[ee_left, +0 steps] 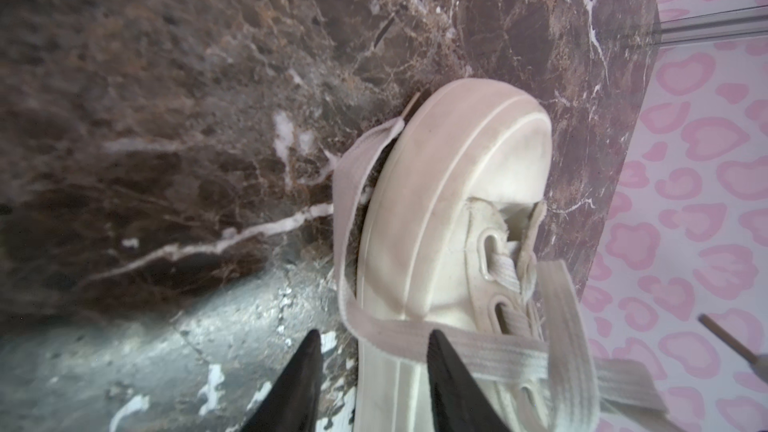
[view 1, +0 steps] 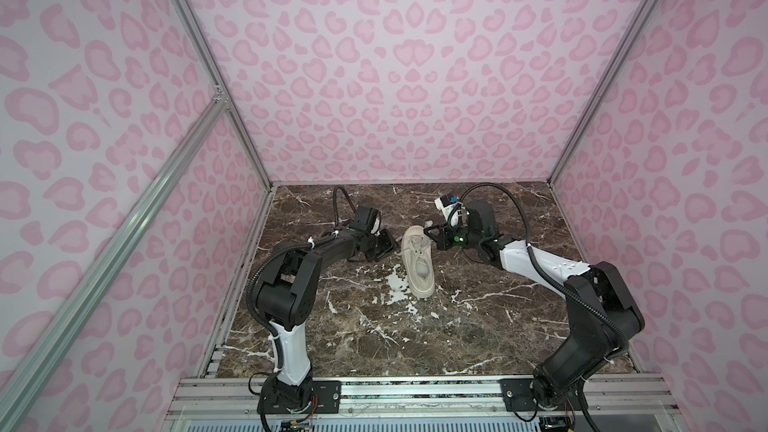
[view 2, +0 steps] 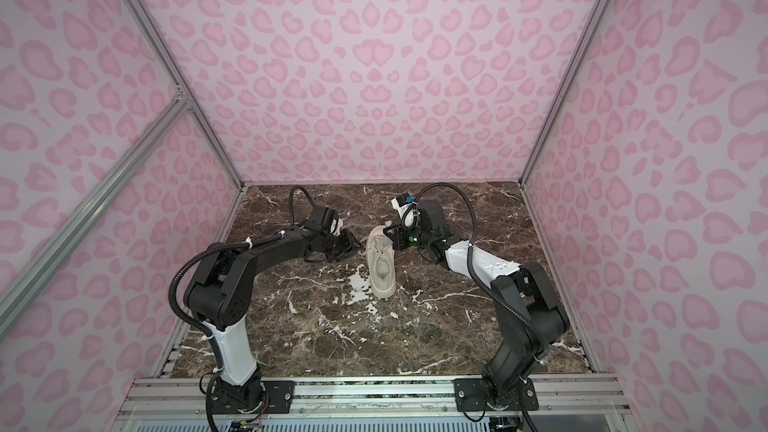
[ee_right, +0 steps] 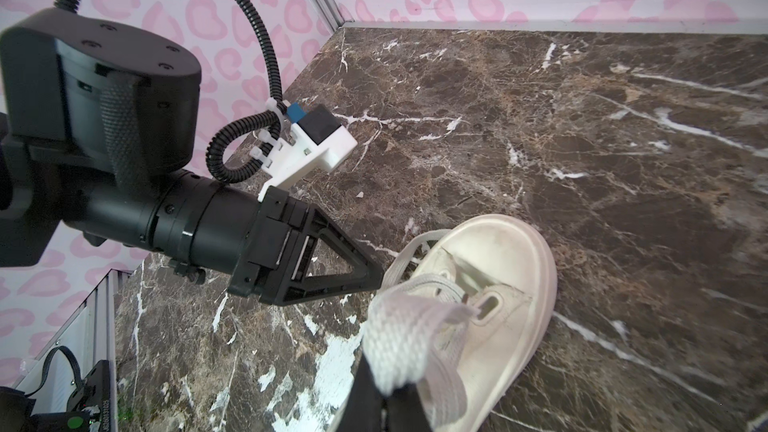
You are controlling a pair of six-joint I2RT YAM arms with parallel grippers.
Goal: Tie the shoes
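**Item:** one cream lace-up shoe (view 1: 419, 265) with a thick sole. It stands on its sole near the middle of the brown marbled desk (view 1: 478, 326), toe toward the back wall and heel toward the arm bases. I see no bow, so I judge it not yet tied.

**Laces:** flat, cream and loose.
- One lace (ee_right: 399, 338) rises from the eyelets into the right gripper (ee_right: 384, 398), whose fingers are pressed together on it. It is probably held up so it can be crossed or looped.
- The other lace (ee_left: 347, 209) drapes over the sole's edge and lies on the desk along the side facing the left arm, with its tip near the toe.

**Left gripper (ee_left: 374, 351):** the fingers are spread, straddling the sole's edge where the loose lace crosses. It holds nothing that I can make out, and it seems lined up to take this lace.

**Arms:** both reach in from the near rail with elbows bent outward, and the forearms converge on the shoe's laced front from opposite sides. The left gripper sits low, just beside the shoe. The right gripper hangs near the toe end.
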